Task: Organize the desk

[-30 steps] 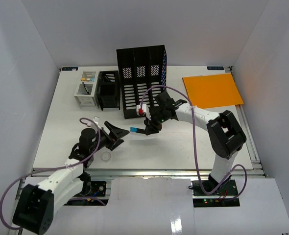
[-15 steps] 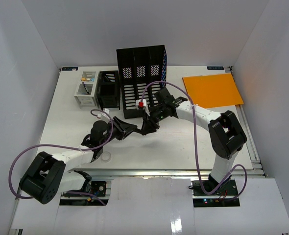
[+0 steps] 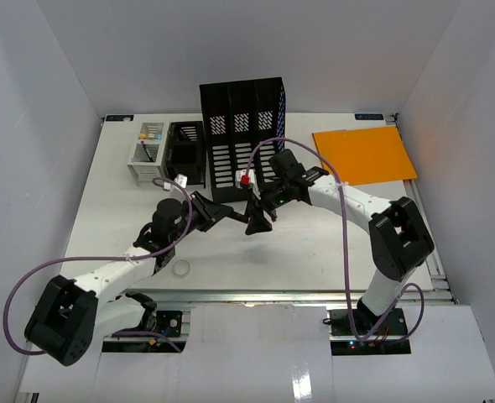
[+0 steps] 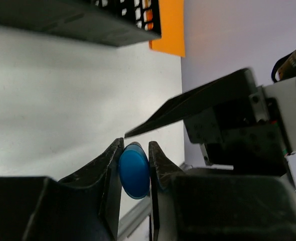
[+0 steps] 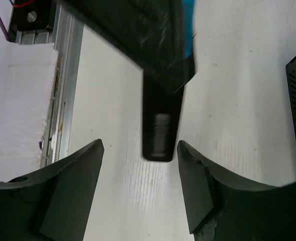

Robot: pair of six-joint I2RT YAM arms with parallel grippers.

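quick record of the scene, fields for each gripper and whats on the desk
left gripper: shut on blue item
right gripper: open, straddling the item's free black end
meeting spot: over the desk, in front of the file rack
back of desk: file rack, black bin, white organiser, orange folder
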